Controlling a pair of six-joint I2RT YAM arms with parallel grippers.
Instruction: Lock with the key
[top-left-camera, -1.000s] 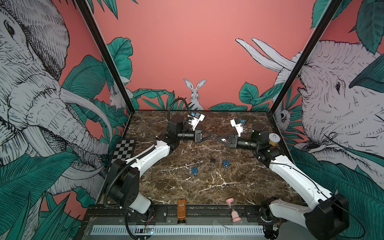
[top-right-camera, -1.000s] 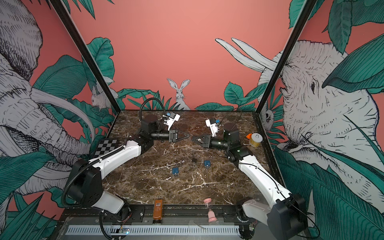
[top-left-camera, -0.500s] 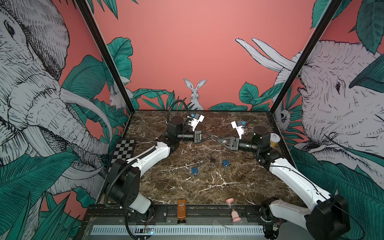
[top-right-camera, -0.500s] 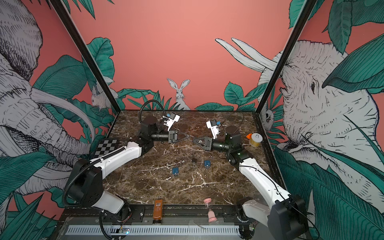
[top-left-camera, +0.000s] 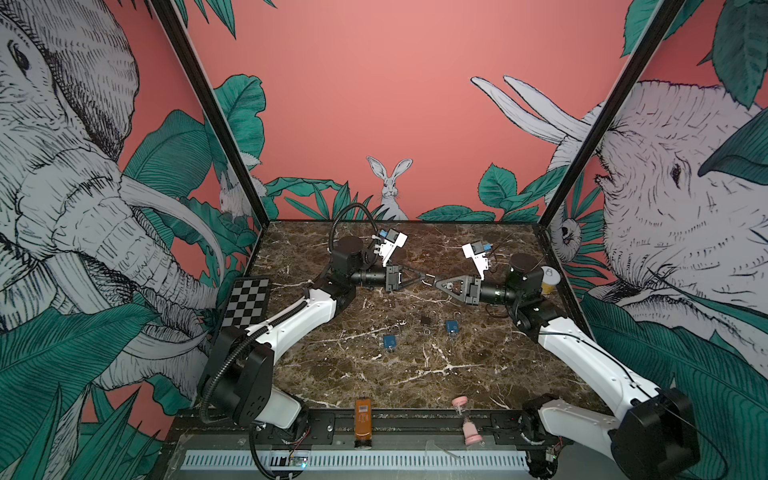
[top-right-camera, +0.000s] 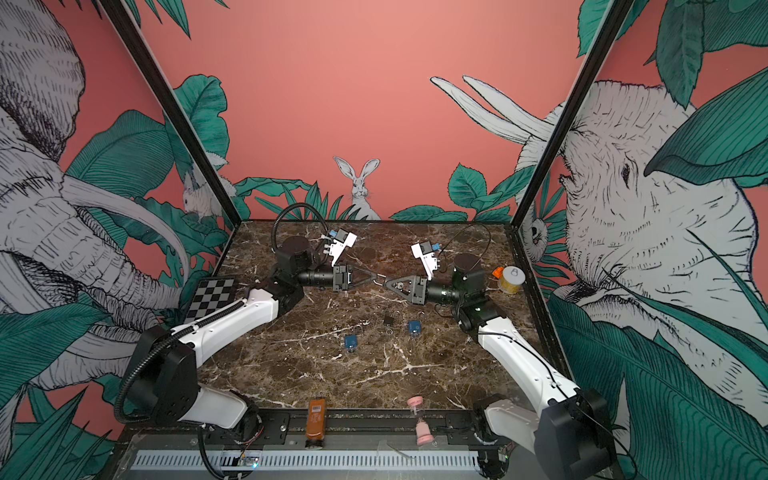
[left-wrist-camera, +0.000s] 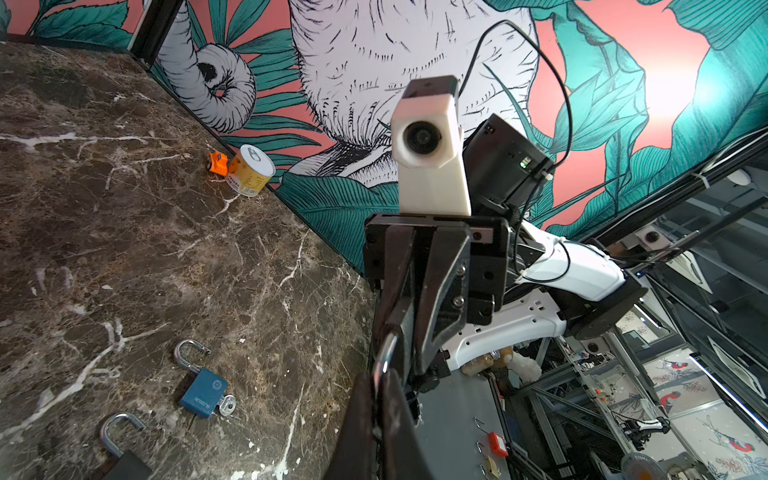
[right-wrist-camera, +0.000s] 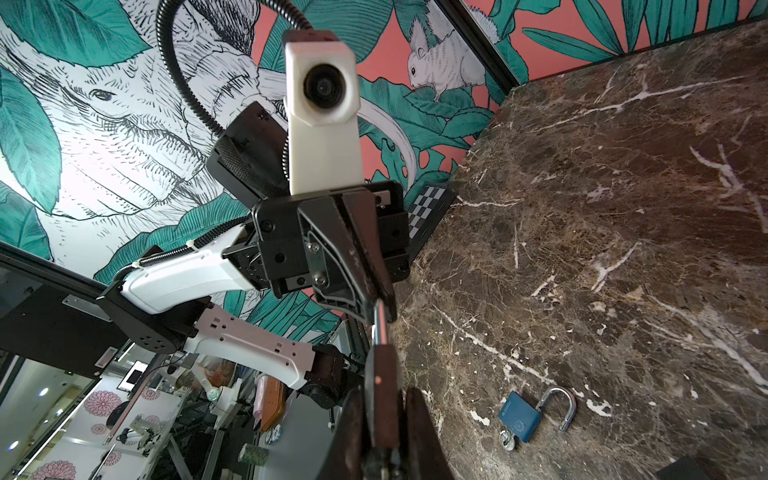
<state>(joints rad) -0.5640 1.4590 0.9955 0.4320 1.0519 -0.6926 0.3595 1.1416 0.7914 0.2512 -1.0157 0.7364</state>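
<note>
My two grippers are almost tip to tip above the back middle of the marble table (top-left-camera: 415, 374) and hold one padlock between them. My right gripper (top-left-camera: 435, 284) (top-right-camera: 386, 284) (right-wrist-camera: 384, 395) is shut on the padlock's dark body (right-wrist-camera: 382, 382). Its silver shackle (right-wrist-camera: 380, 322) (left-wrist-camera: 384, 353) (top-left-camera: 428, 279) runs across to my left gripper (top-left-camera: 421, 277) (top-right-camera: 375, 277) (left-wrist-camera: 380, 374), which is shut on it. This padlock's key is hidden.
On the table below lie two blue padlocks (top-left-camera: 389, 341) (top-left-camera: 451, 326) with open shackles, each with a key (right-wrist-camera: 508, 441) in it, and a black padlock (top-left-camera: 425, 320). A yellow can (top-left-camera: 549, 280) stands back right and a checkerboard (top-left-camera: 249, 301) lies left.
The two grippers have drawn slightly apart. My left gripper has shut on the shackle of the padlock held by the right one.
</note>
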